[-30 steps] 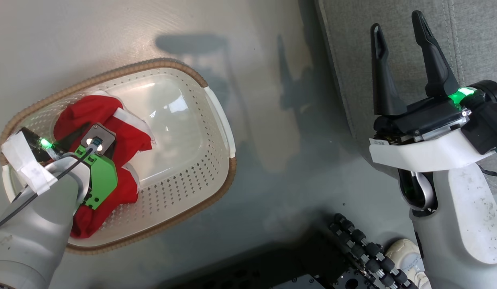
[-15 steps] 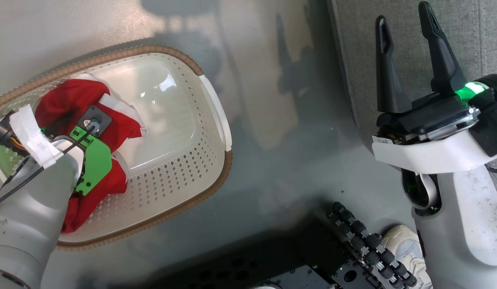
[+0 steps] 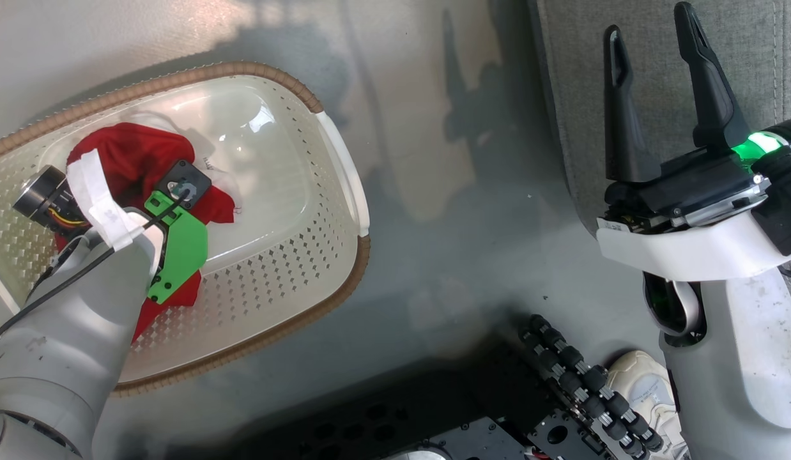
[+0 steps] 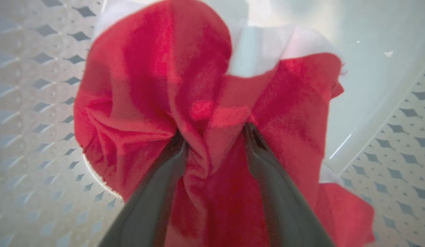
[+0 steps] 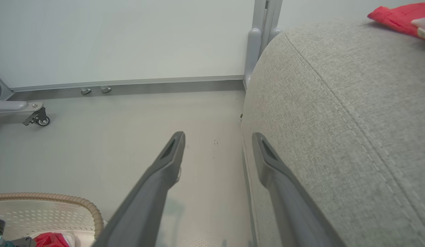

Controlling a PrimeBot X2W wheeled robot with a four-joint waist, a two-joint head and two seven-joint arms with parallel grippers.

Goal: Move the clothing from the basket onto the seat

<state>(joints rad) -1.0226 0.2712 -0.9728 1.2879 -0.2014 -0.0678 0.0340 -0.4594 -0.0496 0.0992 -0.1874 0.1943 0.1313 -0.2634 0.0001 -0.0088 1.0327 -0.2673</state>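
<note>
In the left wrist view we see the left gripper with its two dark fingers still apart, closing on a thick fold of the red clothing. The cloth puckers toward the fingertips and spills around both sides of them, with a white panel at the upper middle of the frame. Behind it are the perforated wall and smooth bottom of the basket.

In the head view the clothing sits in the left part of the basket, at the left of the frame, under the pale left forearm and its green bracket. The basket stands on the grey floor. At the upper right the right gripper hangs over the edge of the grey seat, its fingers spread wide with nothing between them. A white shoe shows at the lower right.

In the right wrist view a second red garment lies on the seat at the upper right corner.
</note>
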